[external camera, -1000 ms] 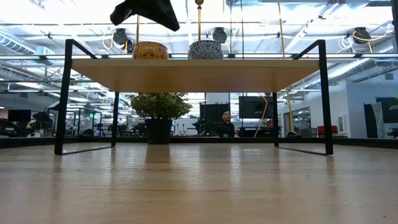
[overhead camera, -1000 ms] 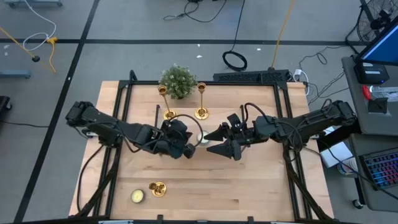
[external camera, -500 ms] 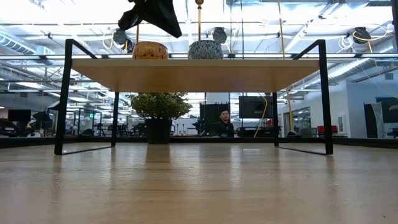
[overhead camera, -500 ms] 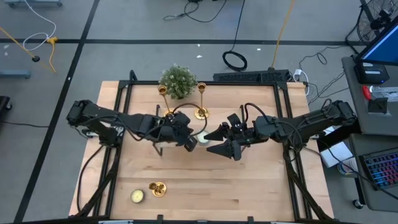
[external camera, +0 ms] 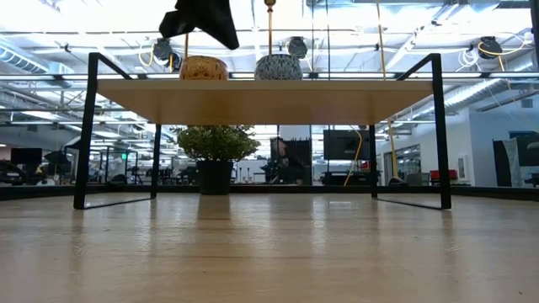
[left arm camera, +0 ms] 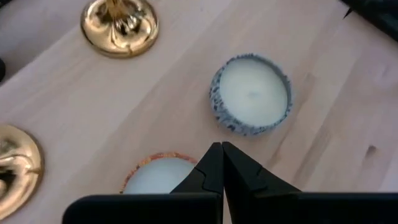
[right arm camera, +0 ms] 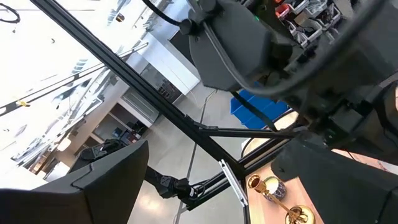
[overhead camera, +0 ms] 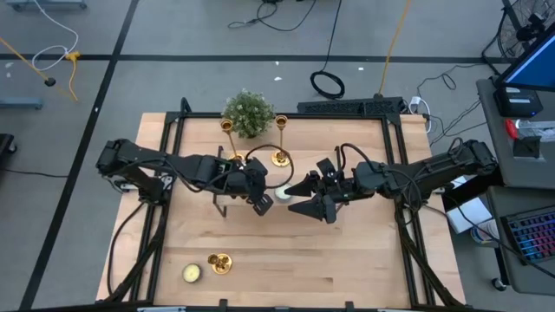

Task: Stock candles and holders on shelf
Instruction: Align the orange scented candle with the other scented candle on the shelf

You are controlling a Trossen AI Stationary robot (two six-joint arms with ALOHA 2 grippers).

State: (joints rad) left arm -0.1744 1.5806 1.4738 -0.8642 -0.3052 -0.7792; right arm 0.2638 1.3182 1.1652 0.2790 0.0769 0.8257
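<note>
The left gripper (left arm camera: 221, 163), fingers pressed together and holding nothing, hangs over the shelf (external camera: 269, 99) just above an orange-rimmed candle (left arm camera: 158, 175); beside it sits a speckled blue-rimmed candle (left arm camera: 252, 93). The wrist view shows two gold holder bases (left arm camera: 119, 22) close by. From above, the right gripper (overhead camera: 305, 196) hovers opposite, fingers spread wide. Farther off, a plant (overhead camera: 248, 113) stands behind; one holder (overhead camera: 219, 263) stands on the table.

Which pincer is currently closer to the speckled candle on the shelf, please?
Left. The left pincer hangs just above the shelf, its tips shut right beside the speckled candle. The right pincer hovers a little farther off on the candle's other side.
</note>
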